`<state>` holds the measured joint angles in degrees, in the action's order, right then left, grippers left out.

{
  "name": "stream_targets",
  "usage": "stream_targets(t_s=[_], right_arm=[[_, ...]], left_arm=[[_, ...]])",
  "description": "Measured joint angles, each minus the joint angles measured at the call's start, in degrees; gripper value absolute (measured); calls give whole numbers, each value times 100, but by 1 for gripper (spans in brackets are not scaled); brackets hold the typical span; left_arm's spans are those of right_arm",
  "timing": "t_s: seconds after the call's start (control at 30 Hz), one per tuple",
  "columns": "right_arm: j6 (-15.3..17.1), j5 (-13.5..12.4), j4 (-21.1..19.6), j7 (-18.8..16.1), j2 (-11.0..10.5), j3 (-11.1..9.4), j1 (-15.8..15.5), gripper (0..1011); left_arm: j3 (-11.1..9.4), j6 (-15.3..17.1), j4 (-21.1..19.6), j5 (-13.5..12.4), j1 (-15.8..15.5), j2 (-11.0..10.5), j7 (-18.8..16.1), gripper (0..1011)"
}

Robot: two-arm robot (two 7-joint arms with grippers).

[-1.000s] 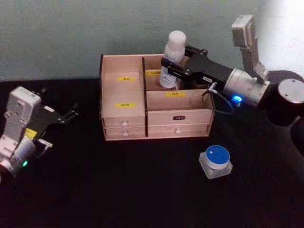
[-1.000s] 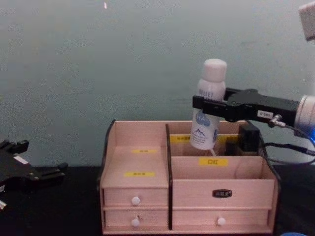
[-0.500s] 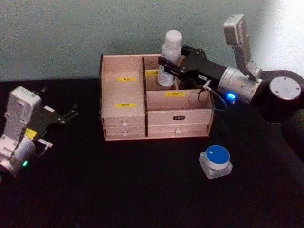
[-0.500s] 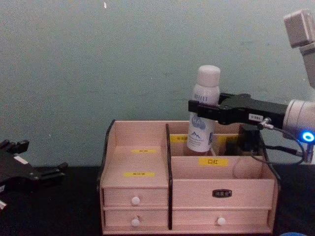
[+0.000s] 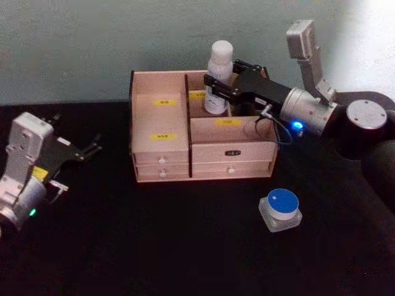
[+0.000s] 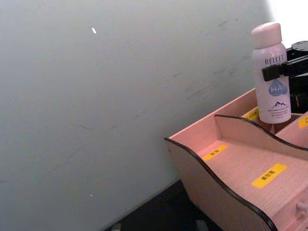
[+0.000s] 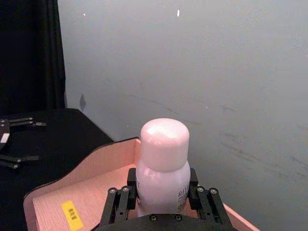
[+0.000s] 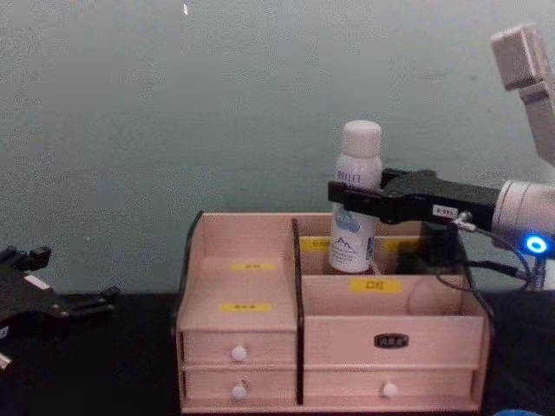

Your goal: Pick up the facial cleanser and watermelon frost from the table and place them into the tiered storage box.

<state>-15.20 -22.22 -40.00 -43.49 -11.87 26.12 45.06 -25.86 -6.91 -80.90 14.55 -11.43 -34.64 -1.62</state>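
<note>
One facial cleanser (image 5: pixel 221 52) stands upright in the rear right compartment of the single tiered storage box (image 5: pixel 160 120), its base still in view just above the compartment's front wall. Whether it rests on the floor there I cannot tell. The right gripper (image 5: pixel 218 84) reaches in from the right, its fingers (image 7: pixel 119 198) clamped around the bottle's body below the cap. The box shows three drawer fronts. One watermelon frost (image 5: pixel 281 209) sits on the black desk (image 5: pixel 185 246), in front of the box's right end and apart from it. The left gripper (image 5: pixel 91 147) hangs over the desk's left side, fingers spread, holding nothing.
</note>
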Motion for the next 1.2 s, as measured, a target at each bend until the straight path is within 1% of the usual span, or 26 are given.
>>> stream_targets(t_s=[0.43,0.87,1.2], right_arm=[[22,81,51,9,37,-48,-8,590],[88,150,245,-63,105,-50,74,590],[108,221,401,-37,164,-56,131,590]], left_arm=[[0,0,0,0,0,0,0,1001],[0,0,0,0,0,0,0,1001],[0,0,0,0,0,0,0,1001]])
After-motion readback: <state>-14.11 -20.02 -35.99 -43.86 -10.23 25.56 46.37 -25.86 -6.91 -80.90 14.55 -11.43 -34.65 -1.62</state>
